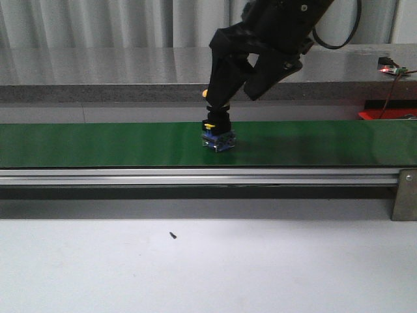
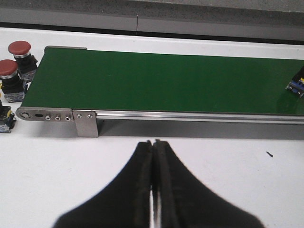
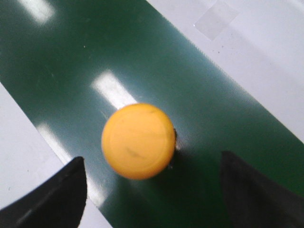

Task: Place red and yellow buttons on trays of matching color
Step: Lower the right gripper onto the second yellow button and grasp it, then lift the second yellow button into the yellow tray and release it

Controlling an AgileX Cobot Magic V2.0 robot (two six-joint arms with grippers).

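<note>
Right end effector (image 3: 152, 190) hangs directly over the yellow button (image 3: 138, 141), its two dark fingers (image 3: 52, 197) spread wide on either side of the cap and not touching it. In the front view the same arm reaches down from above to the middle of the green conveyor belt (image 1: 98, 143), where the button stands upright on its blue base (image 1: 218, 140), cap up, long axis vertical. Left end effector (image 2: 154, 190) hovers above the white counter (image 2: 228, 156) in front of the belt, its pads pressed together with nothing between them.

Glossy and bare on both sides of the button, the belt runs across the counter and gives open room along its length. An aluminium rail (image 1: 195, 176) lines its near edge, ending in a metal bracket (image 1: 404, 194). Beyond the belt's end, seen from the left wrist, two red buttons (image 2: 19, 48) stand upright on the counter, just beside the roller. Behind the belt runs a grey ledge (image 1: 98, 72).
</note>
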